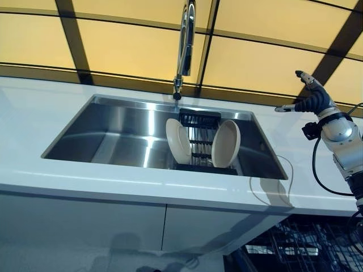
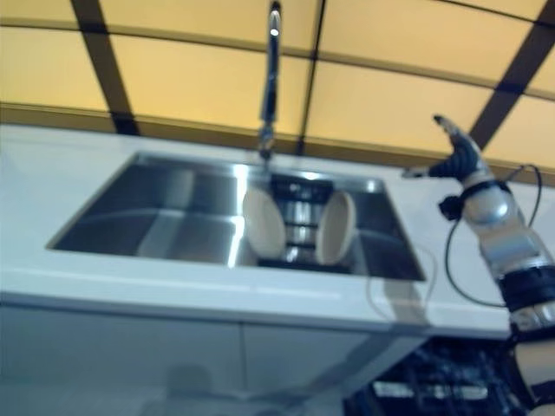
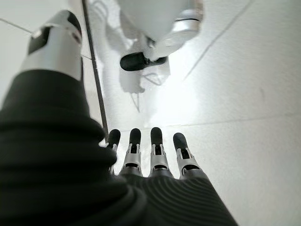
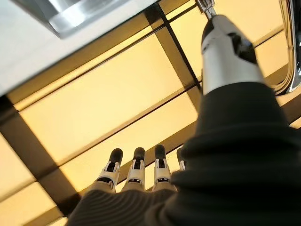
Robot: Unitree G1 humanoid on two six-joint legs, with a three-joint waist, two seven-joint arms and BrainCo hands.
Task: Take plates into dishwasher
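The right hand (image 1: 309,97) is raised in the air over the right end of the white table (image 1: 34,107), to the right of the sink and well apart from the plates. Its fingers (image 4: 136,168) are straight and spread, the thumb stands off to one side, and it holds nothing. Behind it is the wall of yellow panels (image 1: 130,48) crossed by dark bands.

The left hand (image 3: 150,162) shows only in its own wrist view, hanging low over a pale tiled floor (image 3: 249,117). Its fingers are straight and relaxed, side by side, and empty.

The steel sink (image 1: 113,136) is set into the table. A tall chrome tap (image 1: 185,45) rises behind it, its spout pointing down at the back edge of the basin. In the right half of the sink stands a black rack (image 1: 199,141). Two cream plates stand on edge in it: the left plate (image 1: 177,140) leans at the rack's left side and the right plate (image 1: 226,144) at its right side, with bare rack between them. Neither plate is touched by a hand.

Below the table's front, at the lower right, the dark wire basket of the open dishwasher (image 1: 295,243) can be seen, near the right arm. White cupboard doors (image 1: 85,226) fill the front under the sink.
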